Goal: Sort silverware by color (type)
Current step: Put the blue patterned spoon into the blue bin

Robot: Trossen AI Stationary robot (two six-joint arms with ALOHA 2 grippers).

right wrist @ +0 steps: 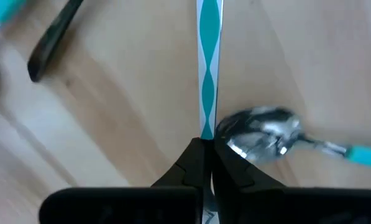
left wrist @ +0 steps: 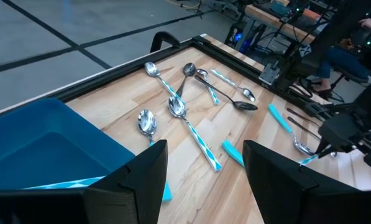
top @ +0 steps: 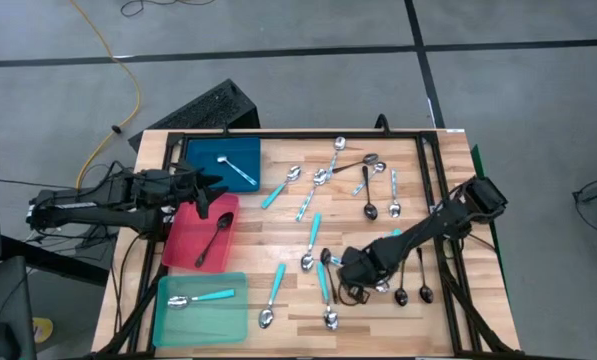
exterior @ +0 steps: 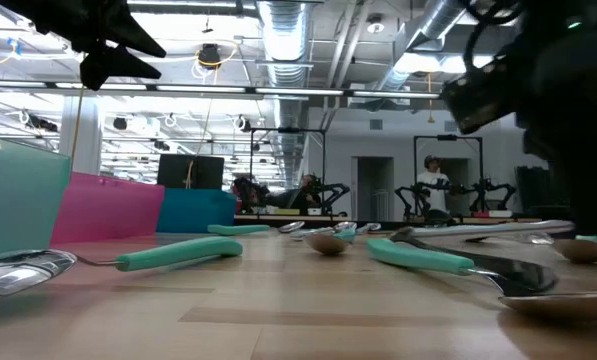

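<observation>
Spoons [top: 318,215] scattered over the wooden table [top: 478,300], three kinds: turquoise-handled, silver-and-turquoise striped, all black. Most loose in the middle and toward the right side, several crossing or touching near the far edge.

Three trays at the left side. Blue tray [top: 203,165], farthest back: one silver-and-turquoise striped spoon [top: 240,170] inside. Red tray [top: 183,245], in the middle: one black spoon [top: 215,238] inside, lying diagonally. Teal tray [top: 200,318], nearest: one turquoise-handled spoon [top: 200,298] inside, bowl to the left.

Right gripper [top: 330,263] low over the table, right of centre, among loose spoons. Fingers together, clamped on the handle end of a silver-and-turquoise striped spoon [right wrist: 208,68], as seen in the right wrist view. Another spoon's bowl [right wrist: 263,135] just beside the fingertips, touching or nearly touching; cannot tell which. Black handle [right wrist: 53,42] lying apart, off to one side. Row of black spoons [top: 412,290] just right of this gripper.

Left gripper [top: 210,186] held above the near edge of the blue tray, bordering the red one. Fingers [left wrist: 141,180] apart, nothing between them, seen in the left wrist view.

In the low view, turquoise handles [exterior: 178,253] flat on the table; a person [exterior: 433,180] far back in the room.
</observation>
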